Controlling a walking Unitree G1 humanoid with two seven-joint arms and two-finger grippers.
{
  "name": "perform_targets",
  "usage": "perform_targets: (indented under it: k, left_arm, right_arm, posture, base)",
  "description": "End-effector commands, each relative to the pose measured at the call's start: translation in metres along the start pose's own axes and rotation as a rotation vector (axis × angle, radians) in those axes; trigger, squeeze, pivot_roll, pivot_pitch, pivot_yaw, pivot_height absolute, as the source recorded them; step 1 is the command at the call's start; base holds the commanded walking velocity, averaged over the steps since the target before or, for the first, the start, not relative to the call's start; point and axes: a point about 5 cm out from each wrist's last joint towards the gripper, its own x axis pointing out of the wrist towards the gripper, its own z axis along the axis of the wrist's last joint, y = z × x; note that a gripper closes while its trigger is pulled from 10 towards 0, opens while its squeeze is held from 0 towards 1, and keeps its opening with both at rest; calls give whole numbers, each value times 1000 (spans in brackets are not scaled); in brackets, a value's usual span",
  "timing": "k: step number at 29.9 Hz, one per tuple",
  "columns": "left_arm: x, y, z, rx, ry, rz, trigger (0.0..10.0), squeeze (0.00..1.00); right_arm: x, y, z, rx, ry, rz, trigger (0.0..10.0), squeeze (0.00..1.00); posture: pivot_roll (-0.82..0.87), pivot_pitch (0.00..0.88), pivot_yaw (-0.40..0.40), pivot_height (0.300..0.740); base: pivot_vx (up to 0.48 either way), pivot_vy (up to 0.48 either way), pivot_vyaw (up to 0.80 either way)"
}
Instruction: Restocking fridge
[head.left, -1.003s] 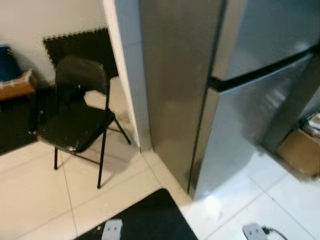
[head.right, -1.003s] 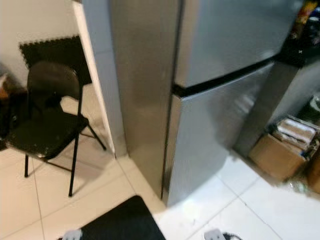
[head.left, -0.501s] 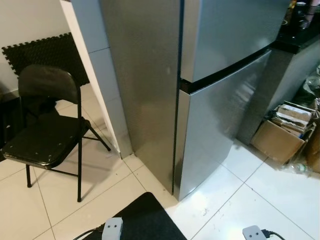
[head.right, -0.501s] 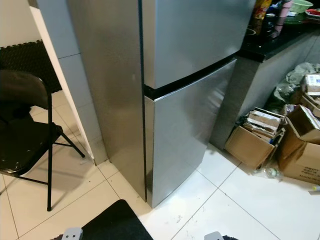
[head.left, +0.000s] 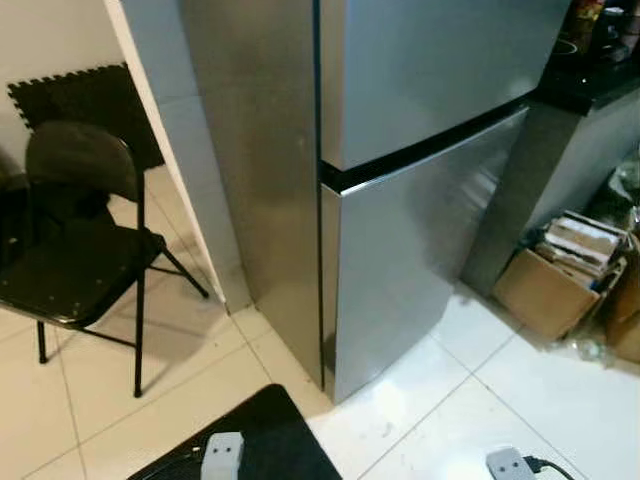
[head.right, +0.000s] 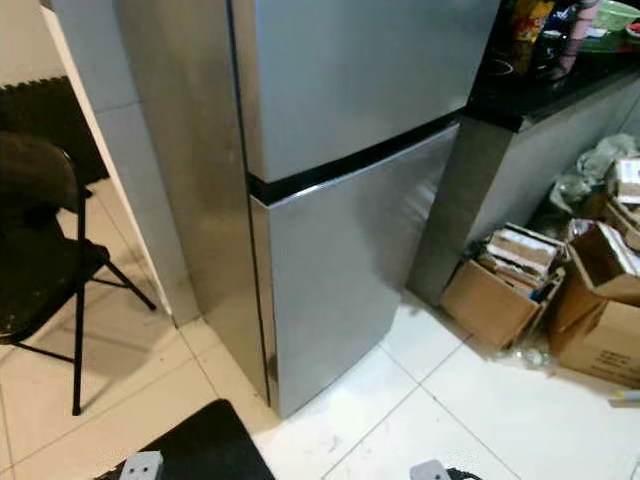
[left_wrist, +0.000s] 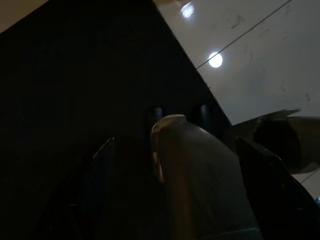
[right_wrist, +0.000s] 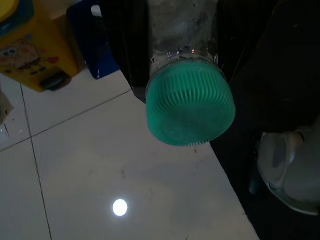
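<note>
The steel fridge (head.left: 420, 100) stands straight ahead with its upper door and lower door (head.left: 410, 270) both closed. In the right wrist view, my right gripper (right_wrist: 182, 45) is shut on a clear bottle with a green ribbed cap (right_wrist: 190, 107), held over white floor tiles. The left wrist view is dark. There my left gripper (left_wrist: 185, 165) is open and empty, with a grey rounded part beyond its black fingers (left_wrist: 270, 175), above a black mat and pale tiles.
A black folding chair (head.left: 70, 270) stands left of the fridge by a tiled wall corner. Right of the fridge is a dark counter (head.right: 540, 80) with cardboard boxes (head.right: 500, 290) on the floor below. A black mat (head.left: 250, 440) lies at my feet. A yellow box (right_wrist: 30, 45) sits on the tiles.
The camera has swung to the right, so the chair slid toward the left edge and the counter and boxes came into view. The fridge doors stay closed.
</note>
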Motion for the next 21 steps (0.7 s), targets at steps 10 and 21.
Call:
perform_targets:
  k: [10, 21]
  left_arm:
    - [0, -1, -3, -27, 4, 9, 10000, 0]
    - [-2, 13, 6, -93, -45, 94, 10000, 0]
  right_arm:
    - [0, 1, 3, 9, -7, 5, 10000, 0]
    - [0, 0, 3, 7, -7, 8, 10000, 0]
  posture:
    - [-55, 0, -14, 740]
    - [-53, 0, -17, 740]
  base:
    - [0, -379, 0]
    - [0, 0, 0]
